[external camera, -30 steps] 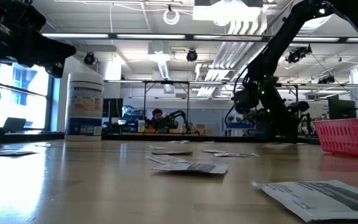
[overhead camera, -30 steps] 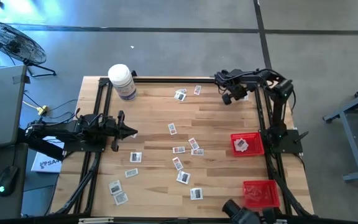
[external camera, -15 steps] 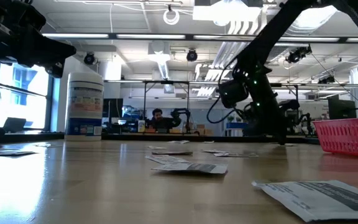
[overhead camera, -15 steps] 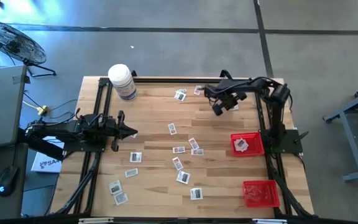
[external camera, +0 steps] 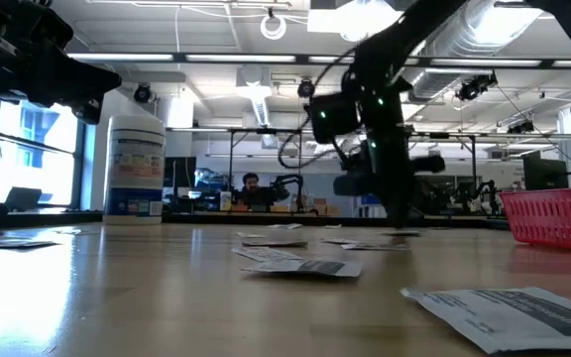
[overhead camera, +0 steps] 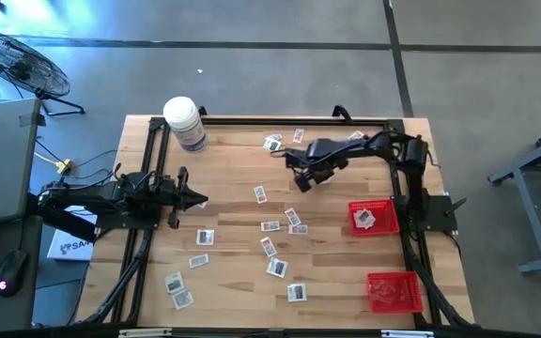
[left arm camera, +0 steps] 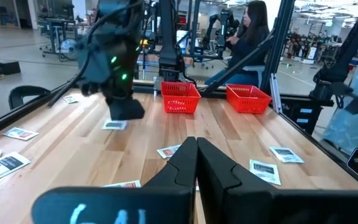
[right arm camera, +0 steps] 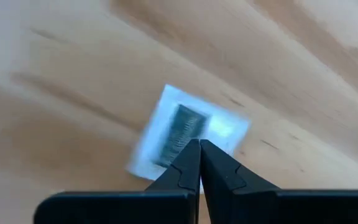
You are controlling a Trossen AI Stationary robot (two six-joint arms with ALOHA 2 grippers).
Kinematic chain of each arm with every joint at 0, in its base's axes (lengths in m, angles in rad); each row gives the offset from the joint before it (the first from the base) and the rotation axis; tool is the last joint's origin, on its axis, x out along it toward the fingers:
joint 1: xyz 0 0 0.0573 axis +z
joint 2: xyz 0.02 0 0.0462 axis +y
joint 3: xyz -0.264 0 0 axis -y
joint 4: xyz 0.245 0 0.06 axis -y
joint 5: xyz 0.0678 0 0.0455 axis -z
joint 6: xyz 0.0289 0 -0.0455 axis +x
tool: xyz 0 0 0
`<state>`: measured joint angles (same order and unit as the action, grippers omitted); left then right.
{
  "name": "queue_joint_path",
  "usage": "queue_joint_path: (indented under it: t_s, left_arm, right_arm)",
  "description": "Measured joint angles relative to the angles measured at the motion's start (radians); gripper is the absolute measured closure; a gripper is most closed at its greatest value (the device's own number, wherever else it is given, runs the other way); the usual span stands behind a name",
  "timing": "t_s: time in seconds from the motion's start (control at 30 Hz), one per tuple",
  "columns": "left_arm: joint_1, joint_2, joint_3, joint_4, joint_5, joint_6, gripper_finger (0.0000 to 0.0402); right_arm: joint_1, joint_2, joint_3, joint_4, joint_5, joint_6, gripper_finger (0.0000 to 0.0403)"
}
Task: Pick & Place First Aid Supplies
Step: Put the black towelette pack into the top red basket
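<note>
Right arm (overhead camera: 346, 150) now mid-table; two baskets (overhead camera: 374, 217).

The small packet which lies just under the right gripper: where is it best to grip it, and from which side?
The packet lies flat on the wooden table, so probably come straight down from above. The right gripper is shut now; it should open, straddle the packet's narrower width and pinch its two long edges.
</note>
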<state>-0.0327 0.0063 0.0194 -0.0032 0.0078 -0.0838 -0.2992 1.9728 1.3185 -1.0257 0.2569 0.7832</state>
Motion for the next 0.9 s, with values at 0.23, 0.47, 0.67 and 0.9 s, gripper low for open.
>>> queue_joint_path:
  t_s: [0.23, 0.47, 0.67, 0.9]
  left_arm:
    - [0.0, 0.0, 0.0, 0.0, 0.0, 0.0, 0.0401]
    - [0.0, 0.0, 0.0, 0.0, 0.0, 0.0, 0.0401]
    - [0.0, 0.0, 0.0, 0.0, 0.0, 0.0, 0.0401]
    - [0.0, 0.0, 0.0, 0.0, 0.0, 0.0, 0.0401]
  right_arm:
    - [0.085, -0.021, 0.089, -0.133, 0.209, 0.093, 0.0402]
    - [0.201, -0.187, -0.109, 0.153, 0.231, 0.166, 0.0402]
    - [0.257, -0.287, -0.294, 0.435, 0.146, -0.041, 0.039]
    - [0.266, -0.299, -0.446, 0.564, 0.098, -0.205, 0.0331]
